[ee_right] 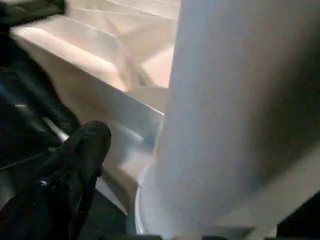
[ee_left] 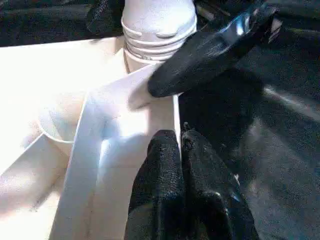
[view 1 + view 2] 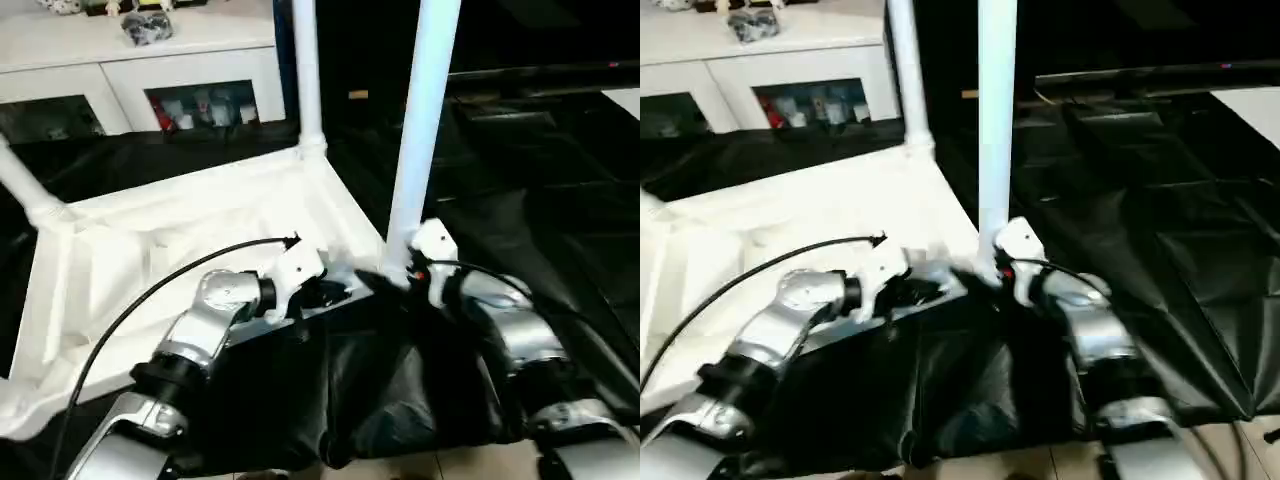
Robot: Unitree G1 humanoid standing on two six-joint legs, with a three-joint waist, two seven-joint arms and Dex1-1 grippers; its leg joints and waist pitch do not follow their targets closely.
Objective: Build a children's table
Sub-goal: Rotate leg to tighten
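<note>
surface: black sheet (image 3: 560, 200) on floor | tabletop (image 3: 180, 250) upside down on it, legs (image 3: 425, 120) upright | room: white cabinet (image 3: 130, 60) behind | left gripper (image 2: 181, 150) jaws closed at tabletop rim | right gripper (image 1: 75, 160) jaws wide beside near leg

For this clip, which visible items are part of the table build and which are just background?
Part of the job:
- upturned tabletop
- near leg, standing in its corner socket
- far leg
- third leg at the left corner

Lying about:
- white cabinet behind
- black sheet under the work
</note>
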